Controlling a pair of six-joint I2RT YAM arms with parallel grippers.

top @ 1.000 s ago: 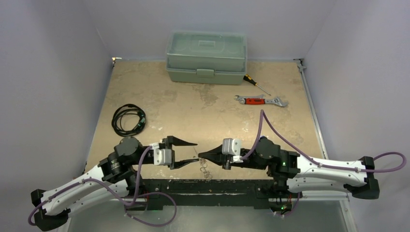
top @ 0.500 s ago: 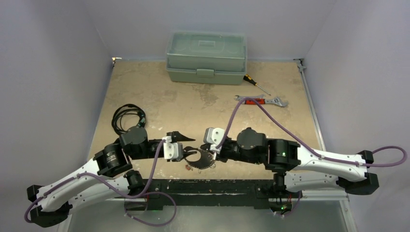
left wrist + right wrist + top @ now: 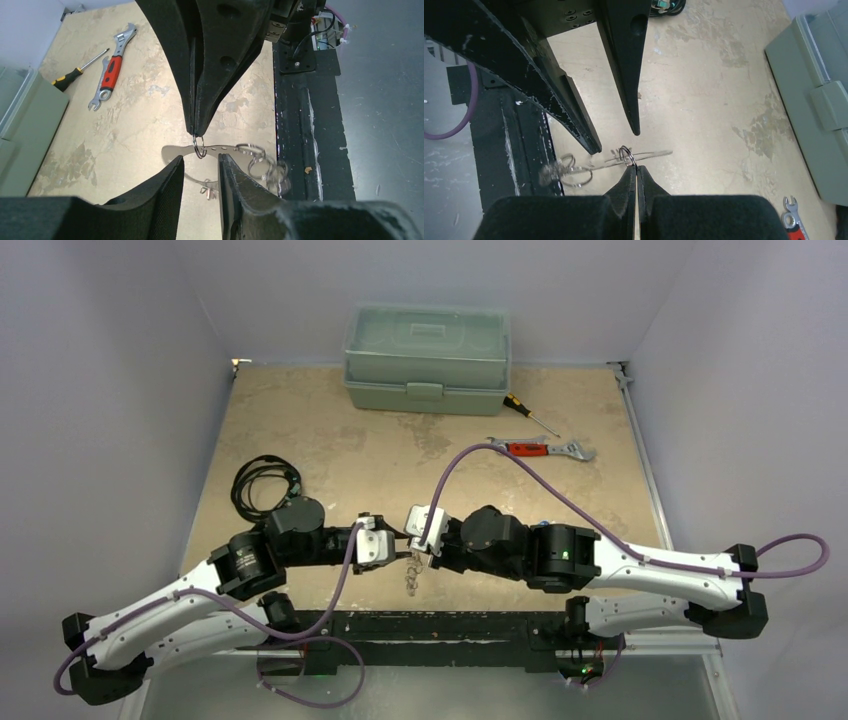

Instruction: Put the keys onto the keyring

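Right hand [image 3: 636, 169] pinched shut on a small ring of the keyring [image 3: 252, 159] — its wire loop and tiny keys dangle beneath the meeting hands, low centre of the overhead view. Left hand [image 3: 200, 159], fingers apart, straddles the wire. Red-handled wrench [image 3: 540, 449] and green toolbox [image 3: 427, 360] lie on the counter [image 3: 400, 470] toward the top — coiled black cable [image 3: 265, 487] at left.

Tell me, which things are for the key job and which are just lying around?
For the job: keyring, left end effector, right end effector.
Just lying about: toolbox, wrench, screwdriver, cable.
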